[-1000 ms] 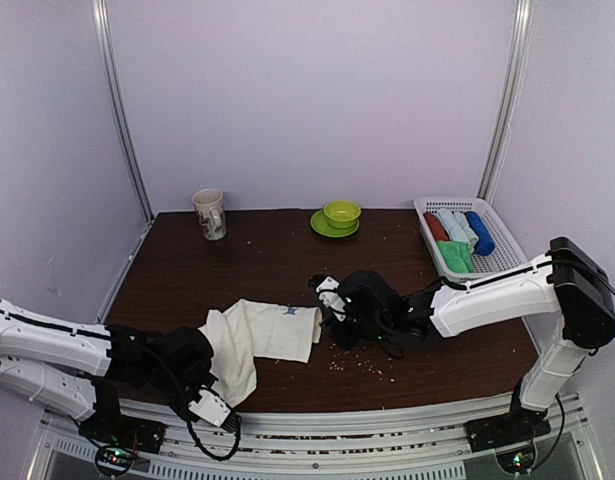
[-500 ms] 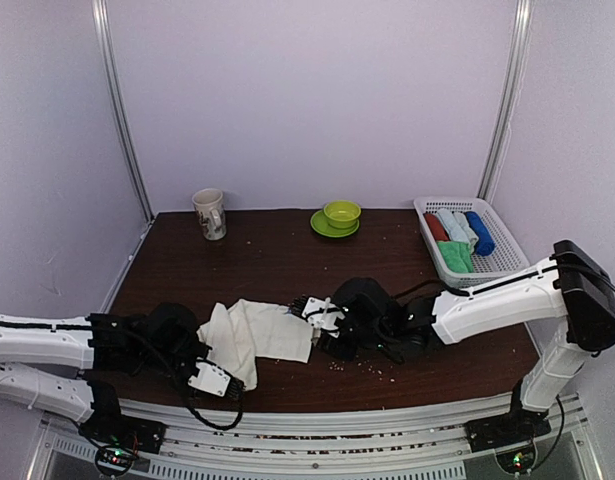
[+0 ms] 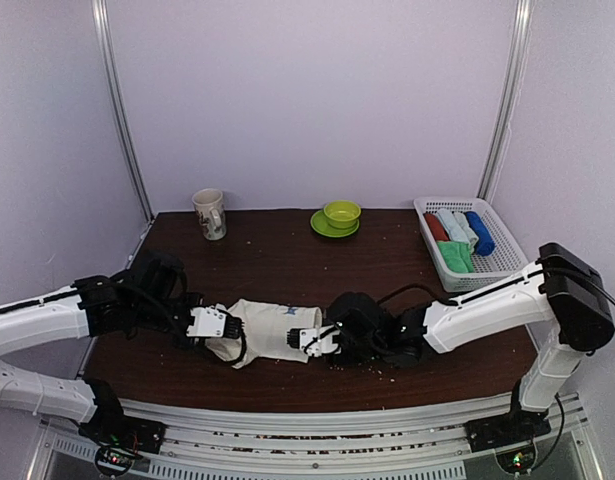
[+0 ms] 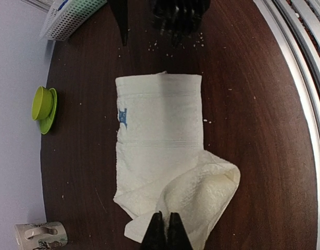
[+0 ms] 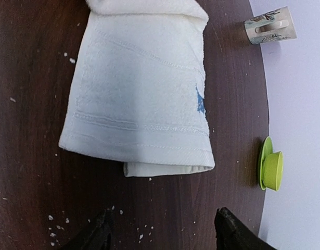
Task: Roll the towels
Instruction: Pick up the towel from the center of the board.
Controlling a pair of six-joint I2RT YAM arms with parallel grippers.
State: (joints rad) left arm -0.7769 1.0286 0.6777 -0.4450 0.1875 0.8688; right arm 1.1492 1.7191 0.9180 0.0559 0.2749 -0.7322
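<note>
The cream-white towel (image 3: 272, 330) lies folded lengthwise on the dark table, with a small blue tag on it (image 4: 122, 116). My left gripper (image 3: 227, 325) is at the towel's left end, shut on a flap that is folded over the towel (image 4: 201, 192); its fingertips (image 4: 158, 224) pinch the cloth. My right gripper (image 3: 309, 340) stands open at the towel's right end (image 5: 165, 167), a short gap away, with only bare table between its fingers (image 5: 97, 232). The bright green towel (image 3: 455, 257) lies in the basket.
A white basket (image 3: 487, 262) at the back right also holds red, pale blue and dark blue rolls. A mug (image 3: 210, 213) and a green cup on a saucer (image 3: 340, 216) stand along the back edge. Crumbs (image 3: 372, 368) lie near the right gripper.
My left gripper has swung from the front edge up to the towel's left end, carrying the hanging flap back over the towel. My right gripper slid nearer along the right end and opened wider.
</note>
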